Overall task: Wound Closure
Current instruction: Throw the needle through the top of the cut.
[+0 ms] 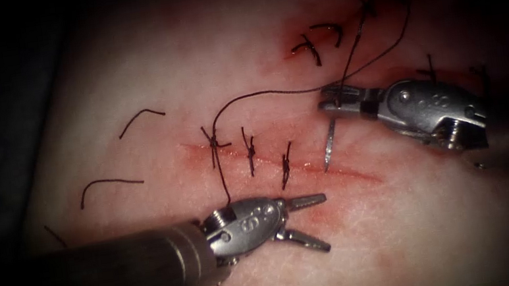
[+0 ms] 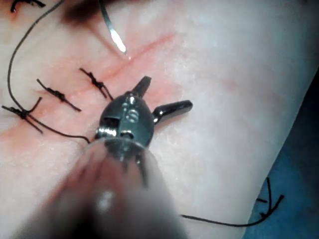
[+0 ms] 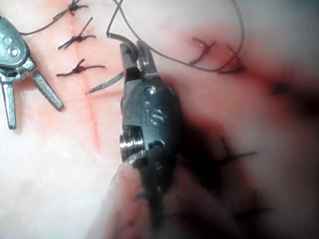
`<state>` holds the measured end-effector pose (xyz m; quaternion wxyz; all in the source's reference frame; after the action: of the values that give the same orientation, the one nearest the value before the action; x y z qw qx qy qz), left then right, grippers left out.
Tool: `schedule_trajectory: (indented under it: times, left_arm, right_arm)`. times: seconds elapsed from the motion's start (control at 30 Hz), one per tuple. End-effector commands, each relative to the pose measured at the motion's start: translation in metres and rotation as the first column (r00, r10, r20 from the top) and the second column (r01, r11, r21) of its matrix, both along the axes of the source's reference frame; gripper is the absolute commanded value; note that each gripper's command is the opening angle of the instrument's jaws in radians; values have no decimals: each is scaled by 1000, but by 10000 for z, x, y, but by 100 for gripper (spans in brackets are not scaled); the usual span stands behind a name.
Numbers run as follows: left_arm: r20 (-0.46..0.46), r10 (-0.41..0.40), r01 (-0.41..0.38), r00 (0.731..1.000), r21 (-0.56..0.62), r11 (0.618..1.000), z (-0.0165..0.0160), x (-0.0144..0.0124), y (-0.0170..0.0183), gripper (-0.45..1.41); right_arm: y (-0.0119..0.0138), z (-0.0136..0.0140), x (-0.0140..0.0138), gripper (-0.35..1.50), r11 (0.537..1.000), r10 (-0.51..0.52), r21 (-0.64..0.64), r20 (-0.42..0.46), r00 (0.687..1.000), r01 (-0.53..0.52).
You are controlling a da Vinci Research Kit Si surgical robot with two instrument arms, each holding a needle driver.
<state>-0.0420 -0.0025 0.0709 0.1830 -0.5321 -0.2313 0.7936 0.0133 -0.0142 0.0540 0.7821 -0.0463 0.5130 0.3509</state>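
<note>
Pale pink tissue [image 1: 413, 234] with red cut [image 1: 338, 171], right steel tool [image 1: 336, 97] clamping curved steel needle [image 1: 329, 146] near its tail above the cut, point at the cut, dark thread [image 1: 261, 93] trailing, left steel tool [image 1: 308, 220] beside the cut, jaws spread, empty.

needle [image 1: 329, 146]: swaged end hidden in right gripper [image 1: 336, 99] | thread [image 1: 261, 94]: tail trailing across tissue

pale pink tissue [image 1: 412, 220], black thread [image 1: 261, 93], silver needle [image 1: 329, 146], red fluid [image 1: 294, 47]
</note>
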Motion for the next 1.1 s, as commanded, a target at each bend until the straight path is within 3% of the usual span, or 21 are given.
schedule_trajectory:
  times: [0.03,0.33,0.83,1.03,1.1]
  left_arm:
    - [-9,8,-8,1000,-2,1000,10,-7,-7,39]
    - [-31,22,-22,999,-6,1000,13,-12,-16,44]
    - [-32,28,-28,999,0,1000,-2,-6,-22,53]
    - [-30,34,-34,999,9,999,-12,8,-26,54]
    - [-42,32,-31,999,7,999,-20,18,-28,56]
  right_arm:
    - [-1,9,7,-35,997,-16,-74,20,1000,17]
    - [-7,14,15,-35,969,-35,-242,91,995,56]
    - [-37,39,27,-35,932,-109,-321,196,975,169]
    - [-54,43,30,-35,899,-133,-375,265,955,229]
    - [-70,44,34,-35,857,-143,-429,331,933,284]
